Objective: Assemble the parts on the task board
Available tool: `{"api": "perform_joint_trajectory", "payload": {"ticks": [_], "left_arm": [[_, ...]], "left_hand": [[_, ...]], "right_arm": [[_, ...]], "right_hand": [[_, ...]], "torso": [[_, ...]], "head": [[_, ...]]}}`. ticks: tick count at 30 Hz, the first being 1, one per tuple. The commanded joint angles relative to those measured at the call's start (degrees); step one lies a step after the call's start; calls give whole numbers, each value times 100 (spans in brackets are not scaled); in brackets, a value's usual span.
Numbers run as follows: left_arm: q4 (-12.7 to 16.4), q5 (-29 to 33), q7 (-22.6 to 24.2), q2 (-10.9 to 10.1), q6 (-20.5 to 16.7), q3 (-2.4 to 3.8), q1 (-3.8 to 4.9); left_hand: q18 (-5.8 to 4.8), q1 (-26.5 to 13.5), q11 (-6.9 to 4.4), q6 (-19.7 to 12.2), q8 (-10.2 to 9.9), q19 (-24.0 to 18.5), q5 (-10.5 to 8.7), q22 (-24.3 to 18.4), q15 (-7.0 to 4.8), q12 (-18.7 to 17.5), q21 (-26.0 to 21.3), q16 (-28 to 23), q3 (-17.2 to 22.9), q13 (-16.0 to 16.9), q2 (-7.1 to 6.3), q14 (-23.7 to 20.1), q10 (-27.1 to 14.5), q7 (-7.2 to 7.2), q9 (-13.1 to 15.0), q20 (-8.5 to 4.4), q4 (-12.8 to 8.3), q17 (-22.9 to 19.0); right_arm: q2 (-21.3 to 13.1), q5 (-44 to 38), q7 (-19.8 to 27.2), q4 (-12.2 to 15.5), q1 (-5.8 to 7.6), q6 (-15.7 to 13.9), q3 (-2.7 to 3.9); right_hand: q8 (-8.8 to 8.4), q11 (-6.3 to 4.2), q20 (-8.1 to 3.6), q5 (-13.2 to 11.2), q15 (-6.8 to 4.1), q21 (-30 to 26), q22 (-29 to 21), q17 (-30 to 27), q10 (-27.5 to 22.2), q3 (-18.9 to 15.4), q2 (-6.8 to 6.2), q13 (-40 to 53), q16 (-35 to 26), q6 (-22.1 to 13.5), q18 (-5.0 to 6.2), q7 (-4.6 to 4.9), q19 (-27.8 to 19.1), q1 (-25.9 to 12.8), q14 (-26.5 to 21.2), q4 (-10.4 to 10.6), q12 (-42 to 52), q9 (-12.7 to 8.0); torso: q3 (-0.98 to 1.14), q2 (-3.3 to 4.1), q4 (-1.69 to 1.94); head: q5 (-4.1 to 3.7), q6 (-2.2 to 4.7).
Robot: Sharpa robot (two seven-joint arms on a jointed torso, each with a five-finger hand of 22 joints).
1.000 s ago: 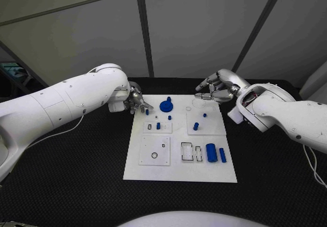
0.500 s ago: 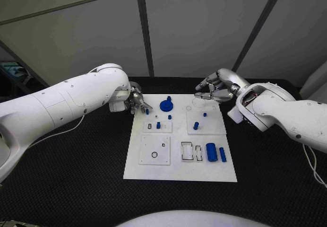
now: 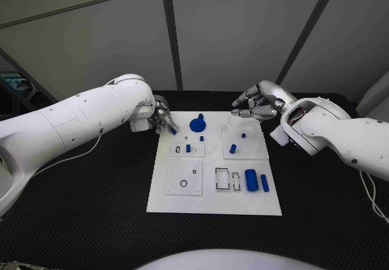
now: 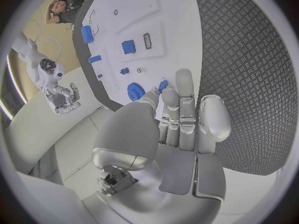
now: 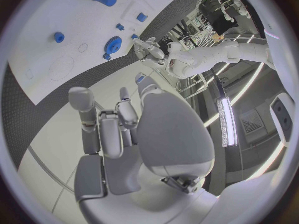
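The white task board (image 3: 215, 202) lies in the middle of the black table. My left hand (image 3: 161, 120) hovers at its far left corner and pinches a small blue peg (image 3: 172, 130) in its fingertips; the left wrist view shows the same peg (image 4: 163, 86) at the fingertips, close to the blue gear (image 4: 136, 91). The gear (image 3: 198, 124) stands on the board's far part, just right of that hand. My right hand (image 3: 254, 108) hangs over the board's far right edge with loosely bent, parted fingers (image 5: 118, 119) and nothing in them.
Small blue pegs (image 3: 188, 149) (image 3: 233, 149) stand in the middle plates. A thick blue cylinder (image 3: 252, 181) and a slim one (image 3: 265, 183) lie at the right, beside empty rectangular slots (image 3: 222, 179). Black matting surrounds the board.
My left hand has stayed nearly in place with the small peg. The right hand has barely moved.
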Motion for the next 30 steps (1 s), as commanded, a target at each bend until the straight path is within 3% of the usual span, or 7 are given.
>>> {"api": "perform_joint_trajectory", "payload": {"ticks": [1, 3, 7, 10, 16, 22, 30], "left_arm": [[-7, 105, 98, 7, -125, -3, -1], [-3, 158, 99, -1, -150, -4, -1], [40, 291, 90, -43, -226, -4, -2], [121, 449, 65, -100, -315, -5, -6], [416, 803, -7, -291, -534, -6, -21], [981, 1019, -60, -661, -873, -9, -67], [1695, 976, -40, -1110, -1279, -16, -162]], "left_hand": [[-228, 237, 10, -66, -32, 15, -10, 1, 4, -119, -12, 0, 376, -117, 58, 9, -76, 19, -17, -13, -188, 8], [-226, 216, 33, -77, -24, 12, -25, 11, 24, -178, -16, -4, 782, -178, -49, 3, -72, 89, -42, -9, -297, 9], [-232, -291, 21, -52, 171, 20, -36, 51, 18, -188, -24, -5, 2123, -248, -487, 7, 50, 98, -28, 21, -542, 10], [-228, -562, 29, -72, 311, 30, -39, 74, 32, -164, -25, -5, 2687, -253, -632, 12, 103, 66, 13, 6, -676, 10], [-231, -836, 8, -90, 514, 44, -35, 103, 6, -119, -24, -4, 3192, -231, -813, 18, 165, 29, 85, -2, -888, 10], [-246, -1107, -30, -71, 713, 93, 60, 180, -22, -19, 22, -4, 3596, -124, -990, 23, 299, -11, 152, -27, -1072, 10], [-261, -1273, -62, -31, 841, 138, 145, 253, -44, 78, 73, -3, 3813, -6, -1106, 30, 437, -48, 192, -47, -1181, 10]], "right_arm": [[5, 11, 21, 2, 8, 44, 4], [4, 11, 19, 2, 8, 47, 4], [3, 11, 15, 0, 8, 53, 4], [2, 11, 13, -1, 8, 54, 4], [0, 11, 11, -6, 8, 57, 4], [-14, 11, 13, -6, 8, 59, 4], [-33, 11, 13, -11, 8, 58, 4]], "right_hand": [[12, -46, -12, 23, -34, -22, -4, 399, 6, 14, 35, 2, -38, 7, 109, -23, -29, -14, 329, 11, -16, -10], [13, -46, -12, 29, -35, -22, -3, 399, 5, 16, 39, 1, -38, 6, 109, -23, -27, -9, 329, 10, -16, -10], [16, -47, -14, 49, -36, -24, -4, 396, 4, 21, 44, -2, -41, 3, 108, -23, -22, 0, 330, 7, -17, -11], [17, -47, -14, 51, -36, -25, -5, 396, 3, 22, 44, -2, -41, 3, 108, -23, -22, 0, 330, 7, -18, -11], [19, -47, -15, 70, -36, -28, -8, 397, 0, 23, 46, -6, -42, 1, 108, -22, -21, 4, 330, 8, -20, -12], [25, -46, -17, 120, -37, -41, -21, 391, -4, 25, 47, -12, -48, -4, 109, -21, -20, 4, 331, 14, -23, -14], [28, -47, -17, 146, -37, -45, -25, 386, -8, 25, 46, -17, -52, -7, 110, -20, -19, 3, 330, 18, -26, -14]], "torso": [[0, 1, 0], [-1, -2, 1], [1, -6, 6], [1, -10, 13], [-2, -14, 18], [2, -14, 19], [-2, -15, 20]], "head": [[8, -7], [8, -9], [10, -15], [15, -14], [34, -10], [55, -6], [82, -14]]}}
